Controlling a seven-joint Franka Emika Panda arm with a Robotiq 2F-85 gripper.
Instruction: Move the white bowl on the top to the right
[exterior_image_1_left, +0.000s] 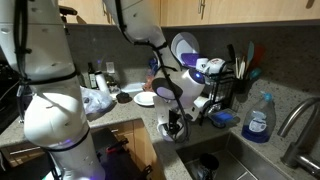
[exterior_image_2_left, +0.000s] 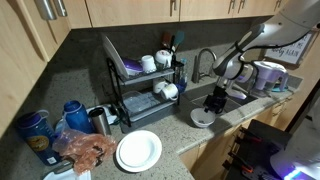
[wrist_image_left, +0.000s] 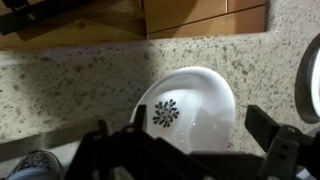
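Lower rim of white bowl (wrist_image_left: 195, 95) hidden behind hand (wrist_image_left: 185, 140); hand itself blurred, cut off at bottom edge.

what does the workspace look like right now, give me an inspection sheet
surface: speckled stone counter
job's things: white bowl upright on the counter, dark flower print inside, not gripped
clutter: dish rack with an upright plate; flat white plate; blue soap bottle
grippers: claw open, fingers wide apart above the bowl
cables: black, along the white arm
surroundings: sink, faucet, wooden cabinets
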